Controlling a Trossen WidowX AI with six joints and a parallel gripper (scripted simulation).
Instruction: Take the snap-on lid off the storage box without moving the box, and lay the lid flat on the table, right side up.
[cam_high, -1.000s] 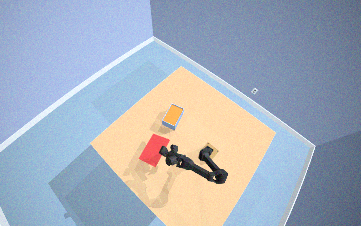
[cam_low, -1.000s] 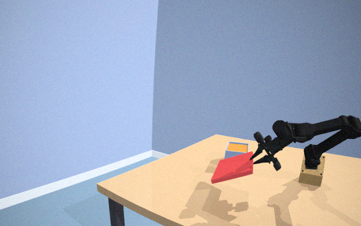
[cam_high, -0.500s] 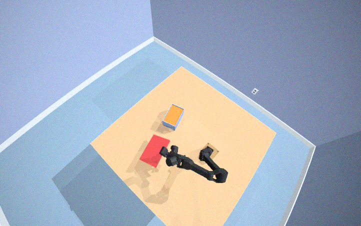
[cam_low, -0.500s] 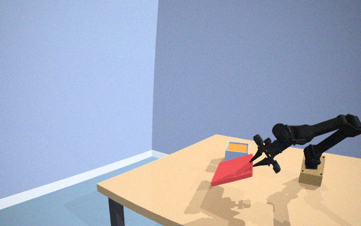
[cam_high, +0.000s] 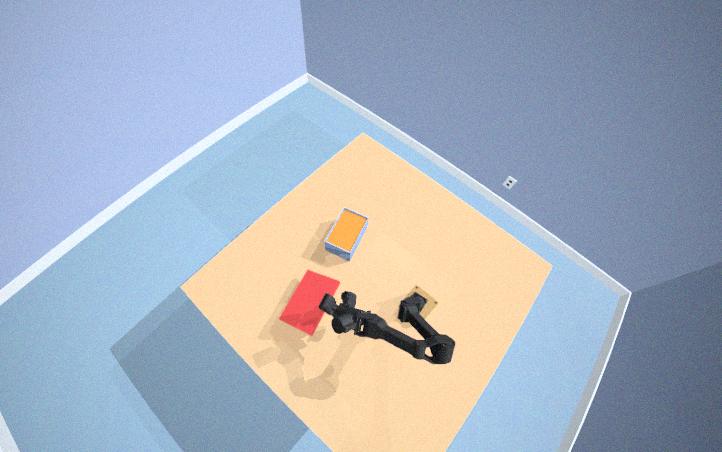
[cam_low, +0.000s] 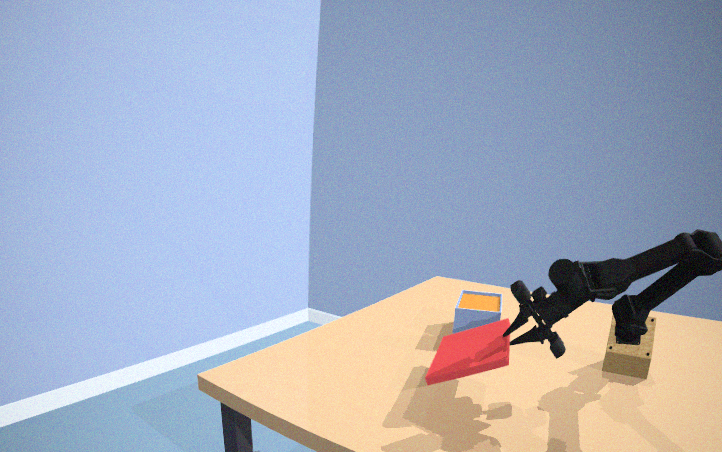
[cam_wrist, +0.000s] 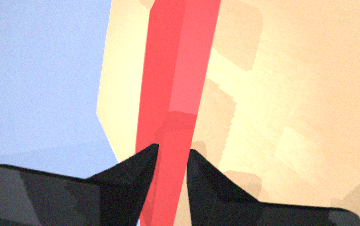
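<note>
The red lid (cam_high: 307, 299) (cam_low: 466, 349) (cam_wrist: 182, 65) is off the box, smooth face up. It is tilted, with its far edge lower than the edge at the fingers. Whether its lowest edge touches the table cannot be told. My gripper (cam_high: 336, 300) (cam_low: 506, 340) (cam_wrist: 173, 152) is shut on the lid's edge nearest the arm's base, one finger on each face. The blue storage box (cam_high: 337, 251) (cam_low: 474, 320) stands upright and open, orange inside. In the exterior view the lid hides part of its lower front. The lid's underside is hidden in the top and exterior views.
The wooden table (cam_high: 452, 255) (cam_low: 319, 383) bears the arm's base block (cam_high: 430, 299) (cam_low: 626, 363), right of the lid. The box stands behind the lid in the exterior view. The table's left edge lies beyond the lid's low side. Shadows of arm and lid fall in front.
</note>
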